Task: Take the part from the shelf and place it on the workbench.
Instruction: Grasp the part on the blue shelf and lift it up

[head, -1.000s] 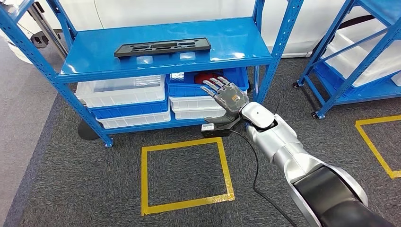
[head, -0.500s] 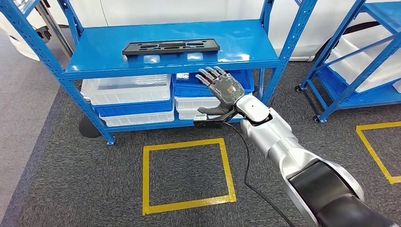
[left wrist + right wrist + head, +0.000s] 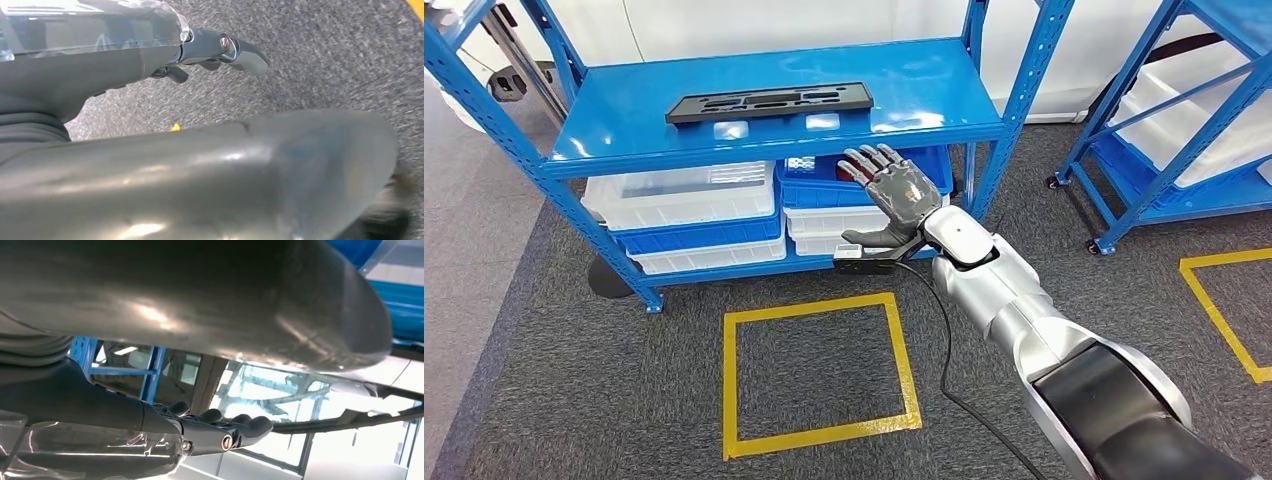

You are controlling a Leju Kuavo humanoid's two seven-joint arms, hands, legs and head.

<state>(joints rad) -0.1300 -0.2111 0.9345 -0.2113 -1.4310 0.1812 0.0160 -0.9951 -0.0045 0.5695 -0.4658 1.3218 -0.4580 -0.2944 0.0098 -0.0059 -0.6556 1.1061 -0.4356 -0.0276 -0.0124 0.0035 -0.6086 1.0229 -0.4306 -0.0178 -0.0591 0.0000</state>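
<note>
Grey carpet point(image 3: 574, 400) marked with a yellow tape square point(image 3: 819, 370) is seen in front of a blue shelf point(image 3: 754, 140), and no workbench can be made out in the head view. The part point(image 3: 769, 102), a long flat black piece with cut-outs, is found lying on the shelf's upper board, about midway between front and back and somewhat left of the middle, touched by nothing. Nothing of the task can be judged as done: the part has not been lifted, and both the grasp and the carry to the workbench are left.

The right hand point(image 3: 892, 188) is held up in front of the shelf's front edge, higher than the board and to the right of the part, well apart from it. Its fingers point(image 3: 871, 160) are spread and nothing is held in it; in the right wrist view the fingers point(image 3: 250, 427) are likewise seen straight and empty. A reach forward and to the left over the board is judged to be needed before any grasp.

The left hand point(image 3: 150, 55) is seen over the carpet in its wrist view; nothing is visibly held, and it is open.

Below the board, white and blue bins point(image 3: 694, 205) are stacked on the lower level. A second blue rack point(image 3: 1184, 130) stands to the right.
</note>
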